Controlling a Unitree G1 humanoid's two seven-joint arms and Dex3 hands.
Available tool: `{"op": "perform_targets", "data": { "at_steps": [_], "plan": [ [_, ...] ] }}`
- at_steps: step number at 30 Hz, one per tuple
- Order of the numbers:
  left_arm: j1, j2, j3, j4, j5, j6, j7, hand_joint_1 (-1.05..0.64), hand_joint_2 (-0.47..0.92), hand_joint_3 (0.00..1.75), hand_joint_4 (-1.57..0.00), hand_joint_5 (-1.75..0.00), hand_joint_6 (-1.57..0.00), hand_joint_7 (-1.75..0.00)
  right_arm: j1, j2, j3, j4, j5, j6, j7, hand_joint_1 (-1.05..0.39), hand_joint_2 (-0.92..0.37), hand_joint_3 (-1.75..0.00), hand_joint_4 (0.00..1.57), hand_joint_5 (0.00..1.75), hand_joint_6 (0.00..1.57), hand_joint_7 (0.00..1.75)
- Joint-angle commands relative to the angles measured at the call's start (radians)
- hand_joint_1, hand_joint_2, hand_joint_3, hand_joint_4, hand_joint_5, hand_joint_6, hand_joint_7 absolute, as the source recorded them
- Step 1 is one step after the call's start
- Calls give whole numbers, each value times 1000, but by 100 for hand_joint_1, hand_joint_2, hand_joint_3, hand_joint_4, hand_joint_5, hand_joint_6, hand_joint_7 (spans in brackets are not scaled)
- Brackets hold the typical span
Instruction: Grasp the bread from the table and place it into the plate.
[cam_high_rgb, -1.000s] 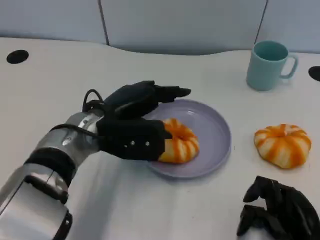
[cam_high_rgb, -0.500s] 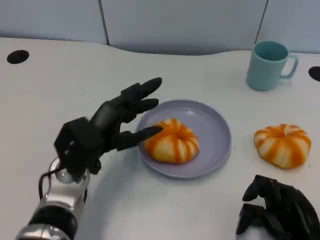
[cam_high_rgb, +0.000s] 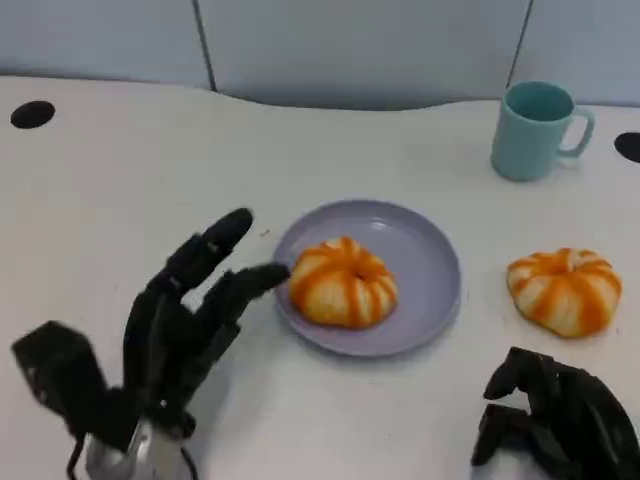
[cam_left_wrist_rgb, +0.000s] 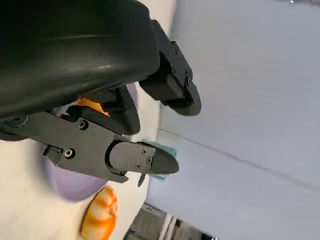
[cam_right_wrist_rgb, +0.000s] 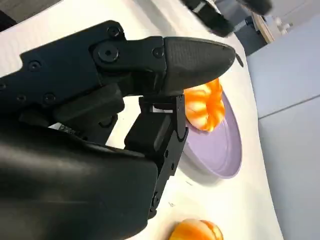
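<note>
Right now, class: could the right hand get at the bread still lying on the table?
Probably yes. The right hand holds nothing and sits just in front of that bread, with bare table between them and nothing in the way.

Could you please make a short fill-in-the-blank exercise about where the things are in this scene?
1. One bread lies in the purple ____.
2. The second bread lies on the ____, apart from the plate.
3. The object behind that second bread is a teal ____.
4. The left hand holds ____, its fingers spread.

Missing words: plate; table; mug; nothing
</note>
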Motion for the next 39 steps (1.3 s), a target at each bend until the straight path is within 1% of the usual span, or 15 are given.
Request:
{"op": "perform_targets", "data": {
  "at_steps": [1, 5, 6, 7, 8, 9, 11, 13, 17, 18, 20, 23, 29, 36, 39],
  "plan": [
    [79, -2, 10, -174, -16, 99, 56, -29, 92, 37, -64, -103, -78, -23, 2, -11, -6, 11, -7, -1, 1, -43, -92, -49, 119, 116, 110, 107],
    [138, -9, 9, -264, -9, 161, 91, -28, 92, 40, -64, -105, -79, -24, -1, -12, -8, 6, -4, 16, -4, -43, -92, -48, 119, 116, 111, 107],
    [160, -8, 8, -289, -5, 178, 101, -28, 92, 38, -64, -116, -81, -34, -3, -13, -9, 4, -2, 22, -5, -44, -92, -47, 119, 116, 110, 108],
    [176, -8, 7, -309, -1, 193, 109, -28, 92, 37, -62, -128, -74, -56, -4, -13, -10, 3, -2, 27, -6, -43, -92, -48, 118, 117, 109, 110],
    [186, -7, 6, -323, 1, 203, 115, -27, 92, 36, -61, -132, -71, -66, -4, -13, -10, 2, -1, 29, -7, -43, -92, -47, 118, 117, 109, 111],
    [189, -7, 5, -330, 2, 211, 118, -27, 92, 36, -60, -135, -68, -73, -4, -13, -10, 1, -2, 30, -6, -43, -92, -47, 118, 117, 108, 111],
    [199, 0, 9, -330, 2, 223, 119, -27, 92, 36, -60, -136, -67, -76, -4, -13, -10, 5, -6, 19, -2, -43, -92, -47, 118, 118, 108, 112],
    [207, 8, 16, -321, 2, 232, 116, -29, 92, 29, -64, -144, -67, -86, -5, -14, -8, 12, -12, 4, 4, -43, -92, -48, 119, 118, 108, 112],
    [222, 16, 16, -313, 17, 243, 120, -29, 92, 27, -66, -146, -67, -90, -5, -15, -11, 11, -13, 7, 4, -43, -92, -49, 119, 118, 109, 111],
    [231, 21, 14, -307, 28, 248, 124, -31, 92, 25, -63, -151, -63, -97, -5, -16, -13, 8, -12, 13, 2, -43, -92, -47, 121, 117, 110, 110],
    [242, 23, 13, -300, 46, 258, 136, -31, 92, 24, -62, -154, -61, -101, -7, -18, -14, 10, -13, 11, 4, -43, -92, -47, 122, 115, 111, 110],
    [241, 20, 15, -299, 57, 271, 149, -34, 92, 21, -59, -153, -60, -105, -8, -20, -15, 11, -18, 6, 2, -44, -92, -48, 123, 115, 112, 109],
    [236, 3, 28, -297, 60, 279, 180, -35, 92, 24, -61, -154, -60, -108, -13, -20, -22, 20, -16, 5, 1, -44, -92, -47, 121, 116, 111, 109],
    [225, -5, 34, -265, 68, 242, 171, -34, 92, 27, -59, -162, -57, -116, -26, -18, -36, 42, -13, 2, 1, -45, -92, -47, 123, 116, 113, 109],
    [219, -6, 38, -249, 67, 228, 162, -35, 92, 29, -62, -164, -60, -119, -27, -20, -42, 45, -7, 11, 5, -44, -92, -46, 121, 116, 110, 108]
  ]
}}
